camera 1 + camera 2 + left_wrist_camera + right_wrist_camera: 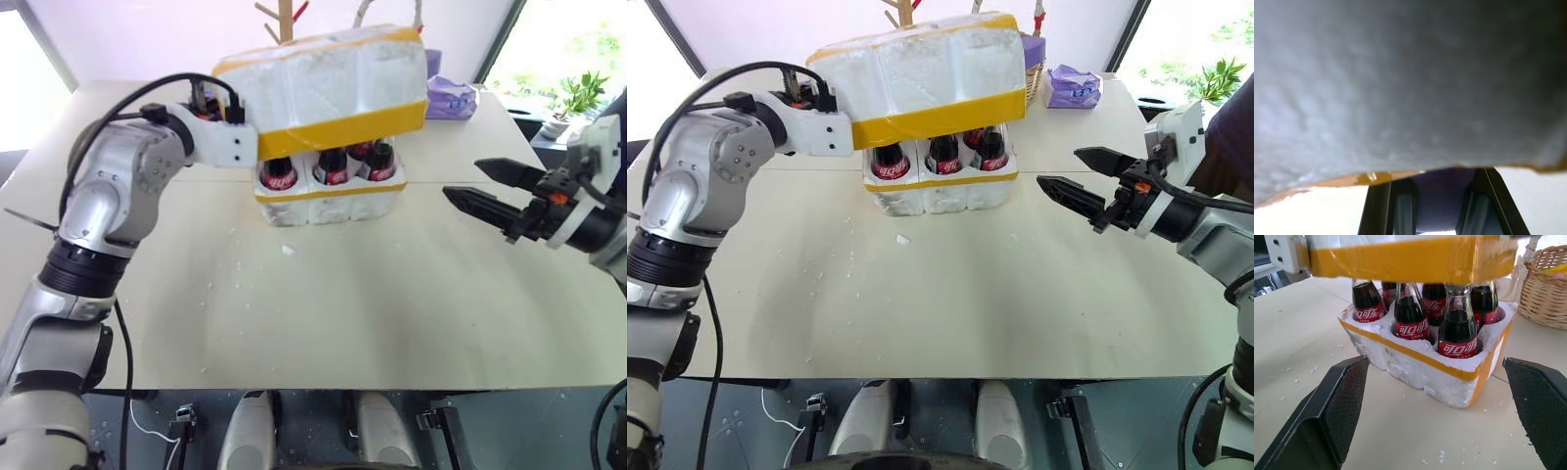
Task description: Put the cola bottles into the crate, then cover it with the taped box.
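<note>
Several cola bottles (1409,318) with red labels stand upright in the wells of the crate (328,206), a low white foam block with a yellow band, at the table's far middle. The taped box (328,83), white foam with a wide yellow band, hangs slightly tilted just over the bottles and hides their caps. My left gripper (240,110) is shut on the box's left side; in the left wrist view its black fingers (1378,210) reach under the foam. To the right of the crate my right gripper (462,179) stands open and empty, pointing at it.
A wicker basket (1547,284) stands behind the crate to the right, with a purple packet (451,98) near it. A wooden rack (284,20) rises at the back. Foam crumbs (287,251) lie on the table (323,323) in front of the crate.
</note>
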